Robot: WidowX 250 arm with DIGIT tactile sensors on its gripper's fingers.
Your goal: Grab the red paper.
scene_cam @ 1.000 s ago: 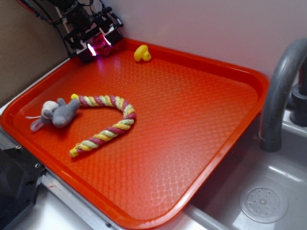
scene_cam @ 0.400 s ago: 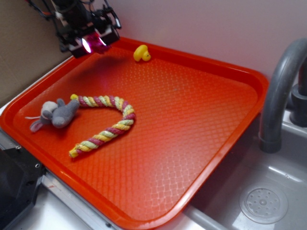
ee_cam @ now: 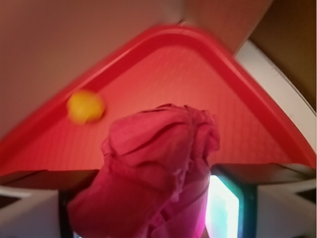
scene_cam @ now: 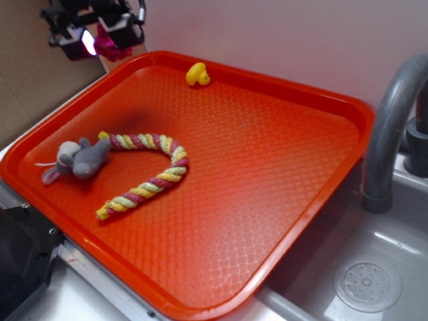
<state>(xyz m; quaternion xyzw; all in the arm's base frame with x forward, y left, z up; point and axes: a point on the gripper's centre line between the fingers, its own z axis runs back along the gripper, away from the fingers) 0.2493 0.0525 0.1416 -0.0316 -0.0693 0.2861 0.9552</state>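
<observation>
The red paper (scene_cam: 109, 45), a crinkly dark red wad with magenta tints, hangs clamped in my gripper (scene_cam: 100, 41) above the tray's far left corner. In the wrist view the red paper (ee_cam: 158, 168) fills the space between the jaws and bulges out toward the tray. My gripper (ee_cam: 153, 198) is shut on it, held clear of the tray floor. One lit fingertip pad (ee_cam: 225, 206) glows beside the wad.
The orange-red tray (scene_cam: 321, 120) holds a yellow duck (scene_cam: 197, 74) near its far rim, a pink, yellow and green twisted rope (scene_cam: 150, 170) and a grey plush mouse (scene_cam: 80, 159) at the left. A sink with a grey faucet (scene_cam: 391, 127) lies to the right.
My gripper has risen from the tray's far left corner and shifted left, carrying the red paper up off the tray. The other objects have not moved.
</observation>
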